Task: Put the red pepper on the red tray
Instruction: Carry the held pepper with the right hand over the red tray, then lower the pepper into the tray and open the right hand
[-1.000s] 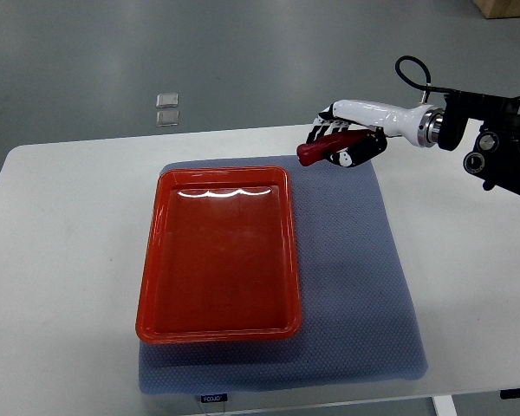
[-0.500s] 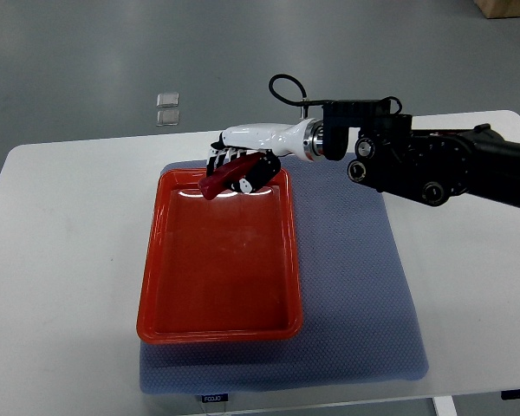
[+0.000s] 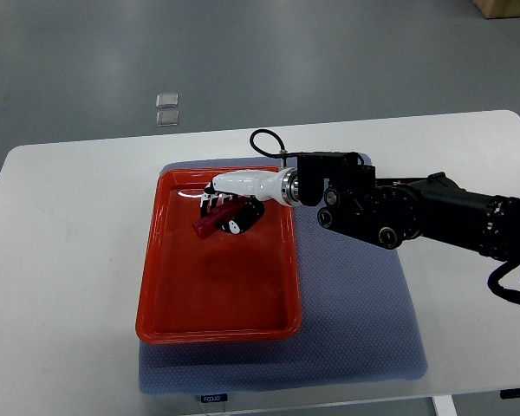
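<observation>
The red tray (image 3: 169,303) lies on a blue-grey mat in the middle of the white table. My right hand (image 3: 228,208), white with black fingers, reaches in from the right and hovers over the tray's far half. Its fingers are curled around the red pepper (image 3: 210,224), a dark red elongated piece whose tip points left and down toward the tray floor. I cannot tell whether the pepper touches the tray. No left arm appears in the view.
The blue-grey mat (image 3: 355,321) extends beyond the tray on its right and near sides. My black forearm (image 3: 416,212) crosses the mat's far right part. Two small clear squares (image 3: 166,108) lie on the floor beyond the table.
My right hand has carried the pepper left from over the mat's far edge, just right of the tray, over the tray's far rim, and lower into the tray's far half.
</observation>
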{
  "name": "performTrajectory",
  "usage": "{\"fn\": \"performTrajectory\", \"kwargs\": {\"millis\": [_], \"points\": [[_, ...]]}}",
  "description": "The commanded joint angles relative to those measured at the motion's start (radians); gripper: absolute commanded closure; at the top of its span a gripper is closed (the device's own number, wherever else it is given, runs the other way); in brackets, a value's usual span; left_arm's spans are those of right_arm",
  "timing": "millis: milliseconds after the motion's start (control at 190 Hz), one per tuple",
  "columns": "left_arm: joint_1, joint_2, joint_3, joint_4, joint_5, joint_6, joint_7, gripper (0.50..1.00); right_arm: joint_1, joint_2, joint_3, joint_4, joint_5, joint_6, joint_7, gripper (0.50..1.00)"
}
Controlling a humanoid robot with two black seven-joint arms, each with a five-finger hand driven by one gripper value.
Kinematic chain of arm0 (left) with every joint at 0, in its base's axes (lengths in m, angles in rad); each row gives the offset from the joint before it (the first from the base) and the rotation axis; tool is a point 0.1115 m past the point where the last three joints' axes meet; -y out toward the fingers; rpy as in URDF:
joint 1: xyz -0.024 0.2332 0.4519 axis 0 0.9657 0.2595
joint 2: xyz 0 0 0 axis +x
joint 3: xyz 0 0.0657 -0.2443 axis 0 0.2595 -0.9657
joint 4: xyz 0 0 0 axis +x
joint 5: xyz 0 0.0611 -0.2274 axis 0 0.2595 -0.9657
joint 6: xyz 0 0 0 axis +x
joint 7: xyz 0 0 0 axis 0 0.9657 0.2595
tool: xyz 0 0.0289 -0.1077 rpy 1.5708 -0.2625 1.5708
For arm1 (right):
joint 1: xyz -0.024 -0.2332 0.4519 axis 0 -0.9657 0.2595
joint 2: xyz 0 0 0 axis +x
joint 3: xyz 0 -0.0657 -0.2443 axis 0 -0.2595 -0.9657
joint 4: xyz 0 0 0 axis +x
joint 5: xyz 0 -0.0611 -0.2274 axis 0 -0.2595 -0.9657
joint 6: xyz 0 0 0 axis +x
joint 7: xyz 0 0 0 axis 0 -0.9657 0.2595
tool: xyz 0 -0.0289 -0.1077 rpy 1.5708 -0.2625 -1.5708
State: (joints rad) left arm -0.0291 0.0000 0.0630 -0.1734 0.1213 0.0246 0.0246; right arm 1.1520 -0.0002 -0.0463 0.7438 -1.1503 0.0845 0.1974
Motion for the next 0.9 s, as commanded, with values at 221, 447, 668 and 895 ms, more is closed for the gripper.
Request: {"fn": "performTrajectory", "kwargs": {"millis": [221,447,668,895], "points": [[0.000,0.000,0.000,0.003,0.000,0.000,0.000,0.500,-0.058,0.000,-0.026,-0.023,-0.005,-0.035,0.002,1.000],[0.000,0.000,0.000,0.006,0.000,0.000,0.000,0.500,-0.067,0.000,-0.021,-0.026,-0.003,-0.043,0.008,0.863],[0.000,0.000,0.000,0.008,0.000,0.000,0.000,0.500,-0.066,0.000,-0.012,-0.024,0.003,-0.045,0.011,0.746],[0.000,0.000,0.001,0.008,0.000,0.000,0.000,0.500,-0.051,0.000,0.051,-0.023,0.018,-0.043,0.013,0.718]]}}
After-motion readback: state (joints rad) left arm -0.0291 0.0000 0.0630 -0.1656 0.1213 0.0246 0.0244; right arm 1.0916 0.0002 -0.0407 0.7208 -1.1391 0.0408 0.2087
